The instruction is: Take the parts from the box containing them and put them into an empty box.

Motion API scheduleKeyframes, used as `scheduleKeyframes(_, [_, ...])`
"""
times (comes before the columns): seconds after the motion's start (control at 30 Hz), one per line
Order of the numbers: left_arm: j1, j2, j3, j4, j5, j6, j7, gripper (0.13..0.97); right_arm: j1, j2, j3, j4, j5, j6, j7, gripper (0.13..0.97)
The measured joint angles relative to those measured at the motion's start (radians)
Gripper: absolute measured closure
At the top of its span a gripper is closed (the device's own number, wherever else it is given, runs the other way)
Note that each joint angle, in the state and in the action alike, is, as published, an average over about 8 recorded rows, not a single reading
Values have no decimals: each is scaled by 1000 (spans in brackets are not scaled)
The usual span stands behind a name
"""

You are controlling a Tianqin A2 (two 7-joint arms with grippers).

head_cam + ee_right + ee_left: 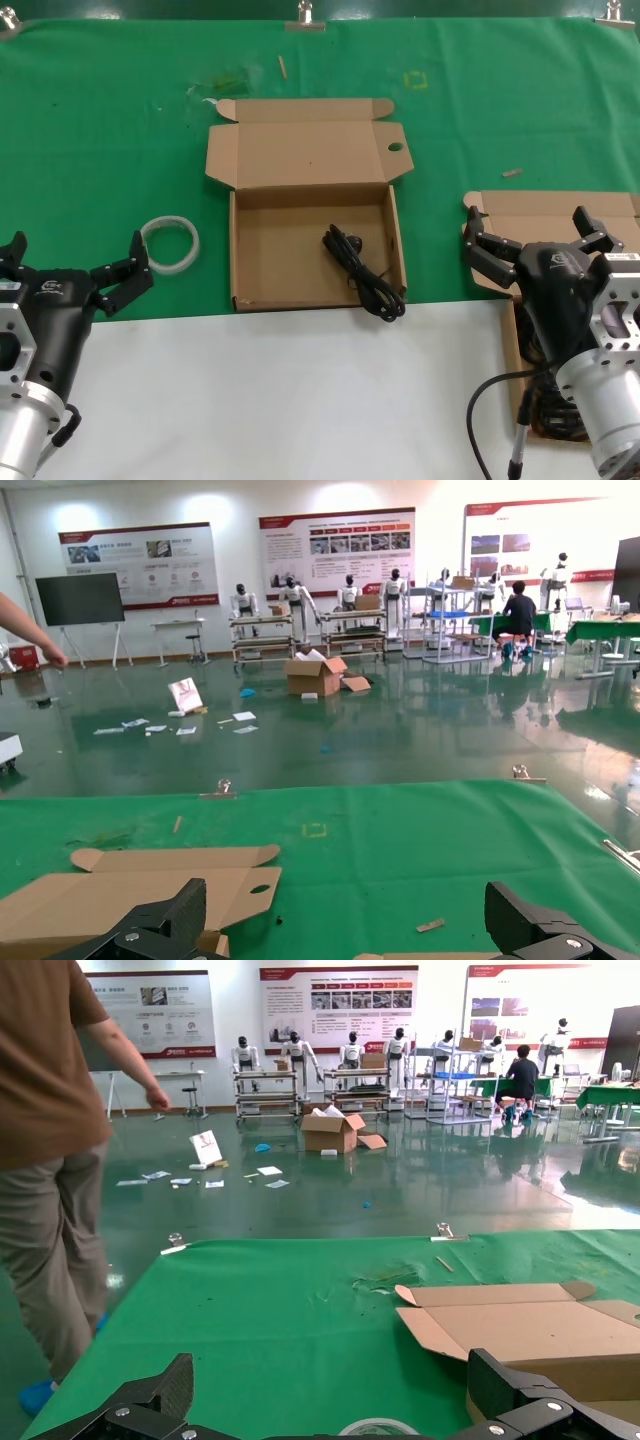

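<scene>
Over source box (530, 330) | right end effector (535, 235) open | left end effector (72, 262) open

Left hand (75, 268) raised at left, fingers spread. Right hand (535, 240) raised at right, fingers spread.

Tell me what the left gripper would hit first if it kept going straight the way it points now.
Probably the green cloth well beyond the white ring: the open left gripper points across it, with the holed brown cardboard carton to the right. Its height is unclear.
</scene>
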Motion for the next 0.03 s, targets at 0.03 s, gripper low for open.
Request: scheduleKeyframes(0.03, [0, 0, 0, 0, 0, 0, 0, 132, 0, 0, 0, 0, 0, 0, 0, 129])
